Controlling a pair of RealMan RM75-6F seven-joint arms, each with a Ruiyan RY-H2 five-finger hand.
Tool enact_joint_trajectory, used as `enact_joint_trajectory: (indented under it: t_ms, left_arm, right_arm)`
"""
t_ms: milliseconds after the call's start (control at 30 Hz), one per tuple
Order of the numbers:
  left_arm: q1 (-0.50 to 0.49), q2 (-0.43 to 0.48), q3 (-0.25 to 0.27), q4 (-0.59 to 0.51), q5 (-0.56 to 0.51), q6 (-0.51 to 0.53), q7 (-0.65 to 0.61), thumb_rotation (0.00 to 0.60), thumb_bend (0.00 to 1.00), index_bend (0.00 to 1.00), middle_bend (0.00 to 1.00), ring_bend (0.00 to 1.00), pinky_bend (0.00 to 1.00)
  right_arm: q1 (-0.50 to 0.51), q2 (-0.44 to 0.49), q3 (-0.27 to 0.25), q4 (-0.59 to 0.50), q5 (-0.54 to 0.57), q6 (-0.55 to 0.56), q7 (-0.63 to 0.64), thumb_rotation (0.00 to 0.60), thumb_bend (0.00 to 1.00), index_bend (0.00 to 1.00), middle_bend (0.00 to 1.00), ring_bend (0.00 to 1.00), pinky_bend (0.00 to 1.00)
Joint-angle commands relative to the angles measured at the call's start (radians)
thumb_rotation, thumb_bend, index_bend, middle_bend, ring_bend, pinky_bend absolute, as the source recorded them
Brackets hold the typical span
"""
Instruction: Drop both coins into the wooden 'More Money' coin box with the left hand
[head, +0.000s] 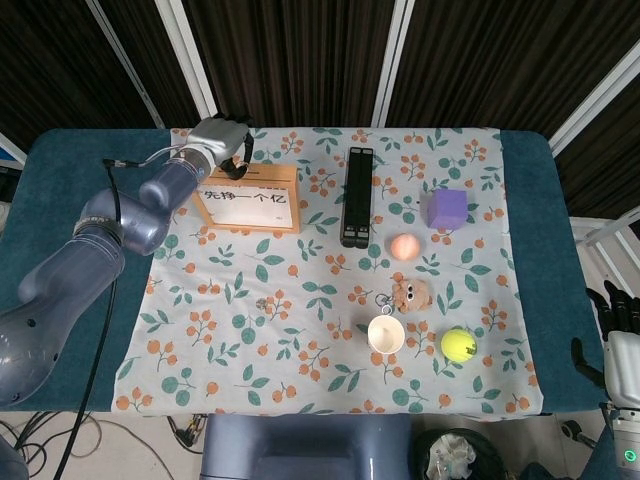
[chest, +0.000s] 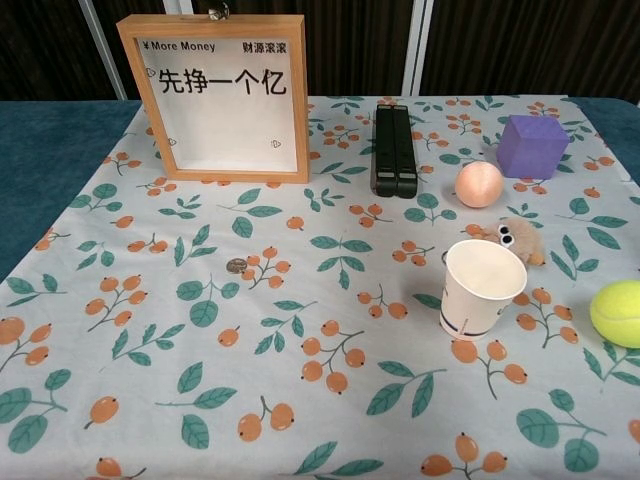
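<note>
The wooden coin box (chest: 225, 95) stands upright at the far left of the patterned cloth, its "More Money" front facing the robot. The left robot hand (head: 232, 147) sits right at the box's top edge, fingers reaching down over the rim; from the chest view only a small metallic tip shows above the frame. Whether it pinches a coin there I cannot tell, since the fingers are too small and dark in the head view to read.

One coin (chest: 236, 266) lies flat on the cloth, well clear of that hand and nearer the robot, in front of the box and untouched. So at least half the job looks left to do. My guess is the hand is busy with the first coin at the slot, with the second one waiting on the surface, though no coin shows inside the box from here.

Further off to the hand's right lies a black folded stand (head: 355, 195), running away from the robot just beside the box. Beyond it sit a purple cube (head: 448, 209), a peach-coloured ball (head: 403, 246), a small furry toy (head: 410, 292), a paper cup (head: 385, 334) and a tennis ball (head: 459, 345), all well apart from the coin.

The right robot hand (head: 620, 330) hangs off the surface's edge at the far right, empty, fingers apart and pointing level, away from the robot.
</note>
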Motion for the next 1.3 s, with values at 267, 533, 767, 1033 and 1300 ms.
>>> enact_joint_trajectory:
  t_ms: [267, 533, 767, 1033, 1300]
  left_arm:
    - [-0.009, 0.017, 0.0, -0.035, -0.014, 0.011, 0.016, 0.6, 0.38, 0.44, 0.0, 0.0, 0.0]
    - [-0.02, 0.036, 0.008, -0.065, -0.031, 0.023, 0.028, 0.6, 0.38, 0.47, 0.0, 0.0, 0.0]
    - [-0.031, 0.042, 0.027, -0.081, -0.054, 0.025, 0.039, 0.6, 0.38, 0.49, 0.0, 0.0, 0.0]
    - [-0.037, 0.041, 0.044, -0.087, -0.075, 0.034, 0.048, 0.6, 0.38, 0.5, 0.0, 0.0, 0.0]
    - [-0.034, 0.097, 0.0, -0.159, -0.087, 0.118, 0.051, 0.6, 0.38, 0.48, 0.0, 0.0, 0.0]
  right_arm:
    - [0.0, -0.002, 0.002, -0.001, 0.004, 0.002, -0.005, 0.6, 0.51, 0.15, 0.02, 0.0, 0.0]
    - [-0.001, -0.005, 0.005, -0.002, 0.009, 0.006, -0.013, 0.6, 0.51, 0.15, 0.02, 0.0, 0.0]
    - [-0.002, -0.006, 0.007, -0.005, 0.017, 0.007, -0.018, 0.6, 0.51, 0.15, 0.02, 0.0, 0.0]
    - [-0.003, -0.008, 0.011, -0.007, 0.022, 0.011, -0.023, 0.6, 0.51, 0.15, 0.02, 0.0, 0.0]
    - [-0.004, -0.009, 0.011, -0.006, 0.023, 0.013, -0.025, 0.6, 0.51, 0.15, 0.02, 0.0, 0.0]
